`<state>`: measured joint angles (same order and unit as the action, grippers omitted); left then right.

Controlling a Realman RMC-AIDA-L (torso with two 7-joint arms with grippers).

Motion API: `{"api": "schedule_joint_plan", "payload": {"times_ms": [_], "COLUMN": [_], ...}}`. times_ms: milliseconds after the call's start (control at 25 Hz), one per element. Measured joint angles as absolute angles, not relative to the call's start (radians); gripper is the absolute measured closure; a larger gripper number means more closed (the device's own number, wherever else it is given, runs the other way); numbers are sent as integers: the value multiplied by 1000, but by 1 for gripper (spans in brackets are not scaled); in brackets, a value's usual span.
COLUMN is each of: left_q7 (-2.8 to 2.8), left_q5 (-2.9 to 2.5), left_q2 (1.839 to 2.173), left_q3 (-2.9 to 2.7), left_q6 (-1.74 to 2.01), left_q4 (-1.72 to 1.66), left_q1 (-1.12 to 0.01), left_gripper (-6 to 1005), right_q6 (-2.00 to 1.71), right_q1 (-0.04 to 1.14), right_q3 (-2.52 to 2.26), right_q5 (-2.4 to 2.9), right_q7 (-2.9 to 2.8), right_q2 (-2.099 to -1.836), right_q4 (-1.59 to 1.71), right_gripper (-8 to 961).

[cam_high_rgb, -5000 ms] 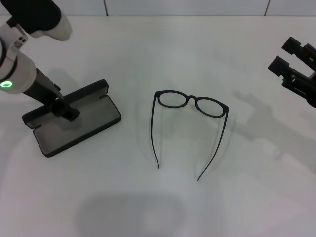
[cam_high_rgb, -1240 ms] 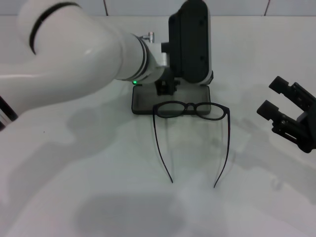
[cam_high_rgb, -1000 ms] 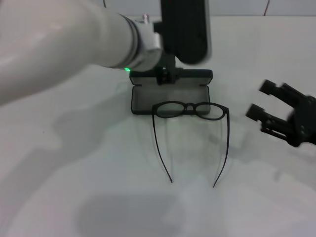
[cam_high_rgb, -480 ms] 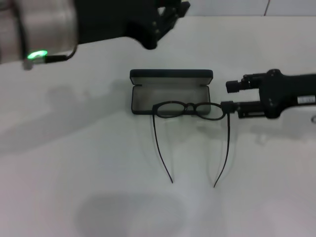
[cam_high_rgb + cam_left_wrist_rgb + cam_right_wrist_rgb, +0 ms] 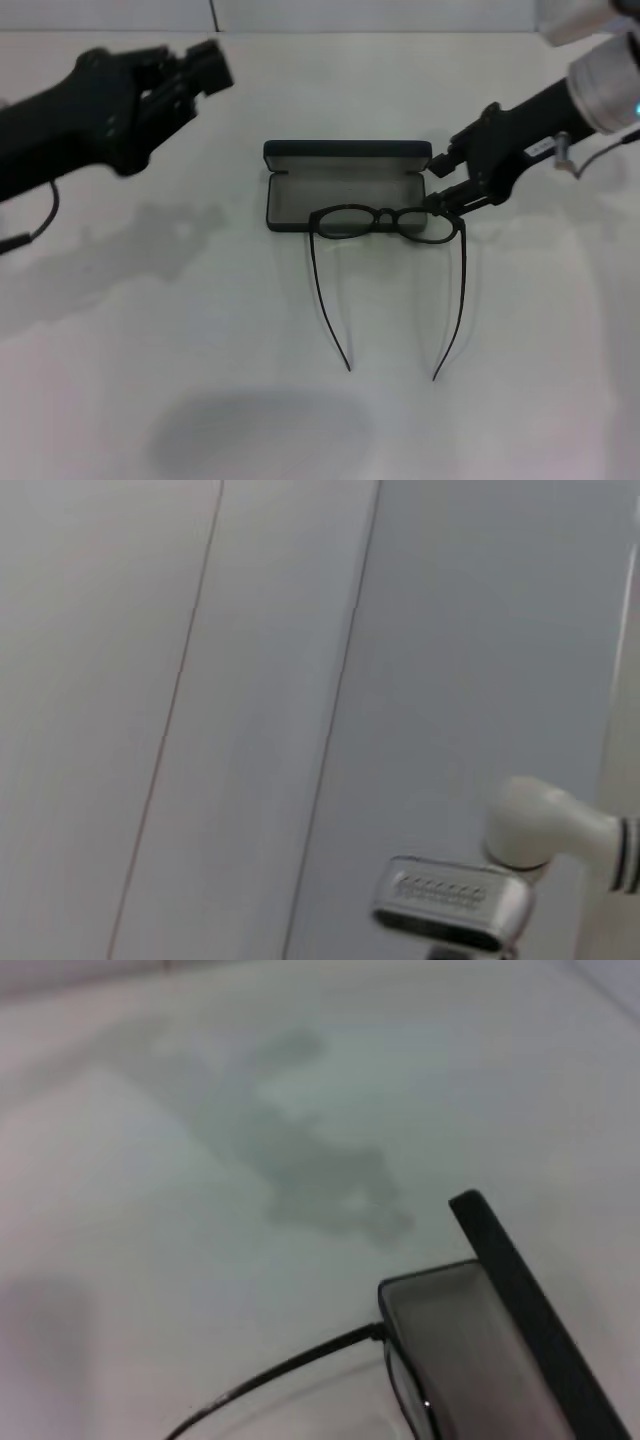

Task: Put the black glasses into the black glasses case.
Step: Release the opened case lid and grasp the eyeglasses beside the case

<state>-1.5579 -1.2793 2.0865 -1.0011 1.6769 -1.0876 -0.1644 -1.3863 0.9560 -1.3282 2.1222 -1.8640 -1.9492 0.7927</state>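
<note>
The black glasses (image 5: pixel 386 213) lie unfolded on the white table, lenses resting over the front edge of the open black glasses case (image 5: pixel 340 188), temple arms pointing toward me. The case's lid stands up at the back and its grey lining shows. My right gripper (image 5: pixel 443 183) is open at the glasses' right hinge corner, one finger near the case's right end, the other above the frame corner. My left gripper (image 5: pixel 190 70) is nearly closed and raised at the far left, away from both. The right wrist view shows the case's end (image 5: pixel 500 1260) and one temple arm (image 5: pixel 290 1365).
The white table (image 5: pixel 200 330) extends all around the glasses and case. A pale wall runs along its far edge. The left wrist view shows only that wall and a white and metal fitting (image 5: pixel 450 910).
My left arm has let go of the case and swung away up and to the left. My right gripper has moved in from the right to the glasses' right corner. The case has moved from the left to behind the glasses.
</note>
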Motion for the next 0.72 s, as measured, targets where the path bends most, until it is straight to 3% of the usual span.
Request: {"api": "schedule_joint_plan", "payload": {"times_ms": [80, 280, 720], "left_q7": [-1504, -1441, -1343], "left_q5": [-1278, -1282, -1282], "left_q2": [2084, 2079, 2069], "left_q3": [-953, -897, -895], "left_q6": [1737, 1790, 1819], "left_q4": [-990, -861, -706], "left_q1": [-175, -181, -178], "left_gripper": [903, 901, 900], "right_q6": [-1366, -1343, -1258], "right_q1": [1015, 1091, 1222], "right_q3": [-1327, -1368, -1516], "right_q5": [2203, 2282, 2274], "right_q7": [-1865, -1869, -1940], "right_q2": [-1987, -2024, -2029], "right_q4": [764, 713, 616], "right_gripper": [457, 456, 457]}}
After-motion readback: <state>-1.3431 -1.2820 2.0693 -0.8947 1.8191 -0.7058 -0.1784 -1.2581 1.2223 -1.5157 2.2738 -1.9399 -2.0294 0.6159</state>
